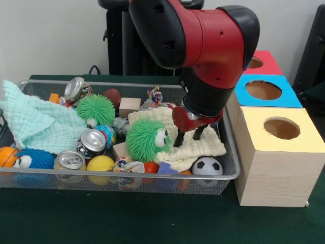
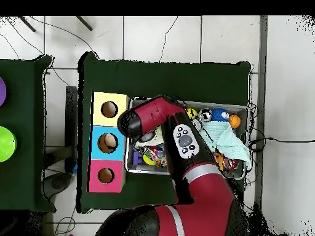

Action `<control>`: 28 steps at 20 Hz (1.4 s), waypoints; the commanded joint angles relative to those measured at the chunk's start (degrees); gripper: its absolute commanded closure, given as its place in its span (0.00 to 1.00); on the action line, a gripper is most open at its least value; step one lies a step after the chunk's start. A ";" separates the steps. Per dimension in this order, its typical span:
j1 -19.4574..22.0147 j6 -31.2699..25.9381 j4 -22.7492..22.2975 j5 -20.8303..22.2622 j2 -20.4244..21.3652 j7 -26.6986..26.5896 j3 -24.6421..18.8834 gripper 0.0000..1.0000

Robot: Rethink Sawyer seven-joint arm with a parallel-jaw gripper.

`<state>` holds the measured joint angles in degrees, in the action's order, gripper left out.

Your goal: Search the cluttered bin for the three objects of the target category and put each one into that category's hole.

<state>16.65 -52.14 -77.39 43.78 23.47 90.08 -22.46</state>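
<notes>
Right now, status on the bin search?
End effector open, down on cream cloth. Nothing held. Green fuzzy toy alongside; bin cluttered. Box holes clear.

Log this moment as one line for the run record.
gripper: open, down on cream cloth | beside green fuzzy ball | bin: cluttered | holes: none visibly filled

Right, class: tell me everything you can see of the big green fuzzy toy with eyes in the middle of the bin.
The green fuzzy toy is a round ball of soft rubbery-looking spikes with two googly eyes showing on its right side. It sits in the wire mesh bin, resting against the cream cloth behind and beside it. A silver can lies to its left, and a small wooden block and a red ball sit below it. The gripper stands just right of it, fingers open, tips on the cloth.
</notes>
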 commanded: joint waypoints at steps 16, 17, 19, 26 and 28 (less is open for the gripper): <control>-0.19 -7.84 -1.45 1.18 -1.17 -10.35 0.07 1.00; 0.19 -8.74 -2.90 0.65 0.72 -11.29 -0.01 1.00; 1.43 -10.77 -5.84 -0.98 4.88 -13.56 -0.57 1.00; 8.86 -16.15 -11.60 -4.53 14.82 -25.84 -4.15 1.00; 10.84 -17.37 -11.96 -4.19 16.17 -29.12 -5.09 1.00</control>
<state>21.49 -60.39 -82.50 40.53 32.43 87.92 -24.26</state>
